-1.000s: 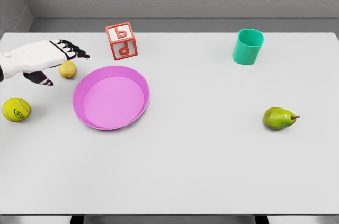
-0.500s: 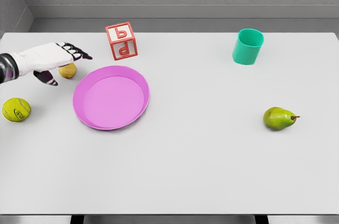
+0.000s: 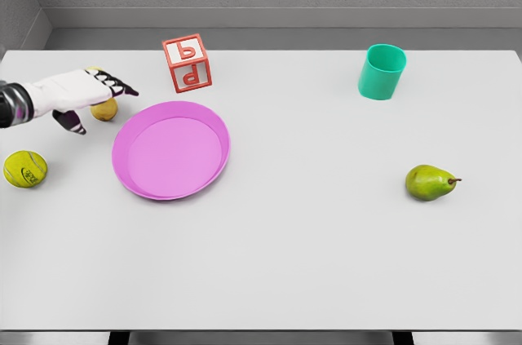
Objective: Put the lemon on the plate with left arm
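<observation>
Head view: the left hand (image 3: 75,90) reaches in from the left edge and sits over the lemon (image 3: 103,109), fingers (image 3: 114,83) stretched out flat and thumb hanging down, grasping nothing. The lemon lies on the table (image 3: 326,239), partly under the hand, just left of the pink plate (image 3: 171,149). A tennis ball (image 3: 24,169) lies near the left edge. A letter block (image 3: 187,62) stands behind the plate; a green cup (image 3: 382,72) and a pear (image 3: 429,183) sit to the right.
</observation>
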{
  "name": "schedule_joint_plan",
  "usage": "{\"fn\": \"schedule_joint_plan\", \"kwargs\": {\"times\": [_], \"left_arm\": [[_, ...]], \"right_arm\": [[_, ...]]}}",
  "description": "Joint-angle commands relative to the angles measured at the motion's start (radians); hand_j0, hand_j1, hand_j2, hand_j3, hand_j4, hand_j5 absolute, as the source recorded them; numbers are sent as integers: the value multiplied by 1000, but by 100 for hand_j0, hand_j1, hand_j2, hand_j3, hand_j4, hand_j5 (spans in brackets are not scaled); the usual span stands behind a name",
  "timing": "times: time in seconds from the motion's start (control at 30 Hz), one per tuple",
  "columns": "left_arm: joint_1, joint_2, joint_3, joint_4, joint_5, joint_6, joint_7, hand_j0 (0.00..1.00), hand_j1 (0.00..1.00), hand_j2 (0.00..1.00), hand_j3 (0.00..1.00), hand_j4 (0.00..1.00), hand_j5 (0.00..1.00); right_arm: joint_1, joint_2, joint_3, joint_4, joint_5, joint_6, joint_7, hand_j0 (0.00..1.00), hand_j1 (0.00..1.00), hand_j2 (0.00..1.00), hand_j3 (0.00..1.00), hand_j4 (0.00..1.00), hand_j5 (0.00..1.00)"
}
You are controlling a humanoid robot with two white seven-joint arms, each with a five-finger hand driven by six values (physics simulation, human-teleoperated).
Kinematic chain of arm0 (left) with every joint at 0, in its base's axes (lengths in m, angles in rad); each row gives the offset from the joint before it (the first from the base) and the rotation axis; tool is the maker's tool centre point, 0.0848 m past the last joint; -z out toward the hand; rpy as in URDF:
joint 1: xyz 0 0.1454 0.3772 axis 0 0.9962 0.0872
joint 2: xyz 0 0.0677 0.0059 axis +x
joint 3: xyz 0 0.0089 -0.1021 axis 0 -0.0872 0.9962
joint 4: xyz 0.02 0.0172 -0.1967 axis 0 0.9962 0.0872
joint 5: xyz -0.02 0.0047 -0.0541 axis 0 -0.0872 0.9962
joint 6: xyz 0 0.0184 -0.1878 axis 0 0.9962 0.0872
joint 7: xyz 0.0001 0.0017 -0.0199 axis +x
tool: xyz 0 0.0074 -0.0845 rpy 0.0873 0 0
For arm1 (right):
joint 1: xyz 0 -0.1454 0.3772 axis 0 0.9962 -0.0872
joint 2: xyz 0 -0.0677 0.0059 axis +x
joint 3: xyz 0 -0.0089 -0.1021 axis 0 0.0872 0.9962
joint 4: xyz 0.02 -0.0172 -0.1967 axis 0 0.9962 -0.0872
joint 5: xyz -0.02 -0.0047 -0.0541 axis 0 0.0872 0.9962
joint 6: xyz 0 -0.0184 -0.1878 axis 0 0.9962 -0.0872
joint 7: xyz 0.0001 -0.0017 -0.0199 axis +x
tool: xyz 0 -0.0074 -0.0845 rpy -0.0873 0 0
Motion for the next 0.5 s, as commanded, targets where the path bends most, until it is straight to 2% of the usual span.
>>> {"fn": "schedule_joint_plan", "kwargs": {"times": [0.0, 0.07, 0.13, 0.47], "left_arm": [[0, -11, -3, 12, -2, 3, 1, 100, 100, 100, 100, 100, 100], [-32, -28, -37, 54, -2, 3, 1, 100, 100, 100, 100, 100, 100], [-46, -31, -40, 66, -13, 3, 1, 100, 100, 100, 100, 100, 100], [-49, -32, -41, 81, -60, 3, 1, 100, 100, 100, 100, 100, 100]], "right_arm": [[0, 0, 0, 0, 0, 0, 1, 100, 100, 100, 100, 100, 100], [0, 0, 0, 0, 0, 0, -1, 100, 100, 100, 100, 100, 100], [0, 0, 0, 0, 0, 0, -1, 100, 100, 100, 100, 100, 100], [0, 0, 0, 0, 0, 0, -1, 100, 100, 100, 100, 100, 100]]}}
